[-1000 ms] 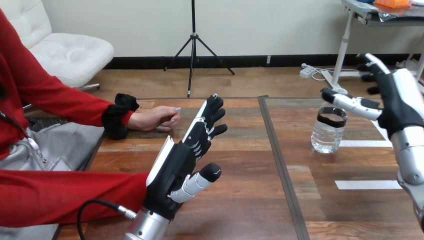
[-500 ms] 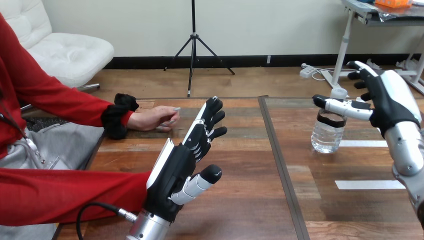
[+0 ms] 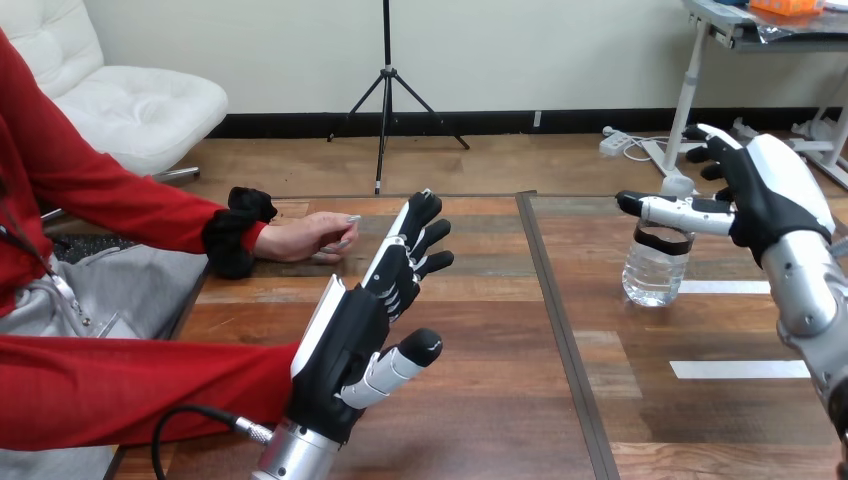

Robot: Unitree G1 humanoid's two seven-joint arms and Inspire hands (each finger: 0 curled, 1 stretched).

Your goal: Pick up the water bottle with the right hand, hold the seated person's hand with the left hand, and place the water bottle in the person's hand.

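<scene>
Nearest, at the bottom centre of the frame, my left hand stands on edge above the table, fingers straight and a little fanned, thumb stuck out to the right, holding nothing. It sits just where it did a second ago. A red-sleeved forearm of the person lies along the lower left edge, just beside my left wrist.

To the right, past the seam that runs up the tabletop, two white tape strips lie flat, one nearer and one farther. The farther one runs just right of the water bottle, which stands upright at mid right and has not moved.

My right hand is what has changed. Over the last second it has slid leftward in the frame, so its thumb now reaches across the near side of the bottle's neck. Its fingers are spread beyond and to the right of the cap. The hand is still open, not closed on the bottle, and I cannot tell whether the thumb touches it.

Farther left, the person's hand rests on the table at the upper left of the tabletop, unchanged. It is apart from my left fingertips, which point past its right side. Nothing lies between the two.
</scene>
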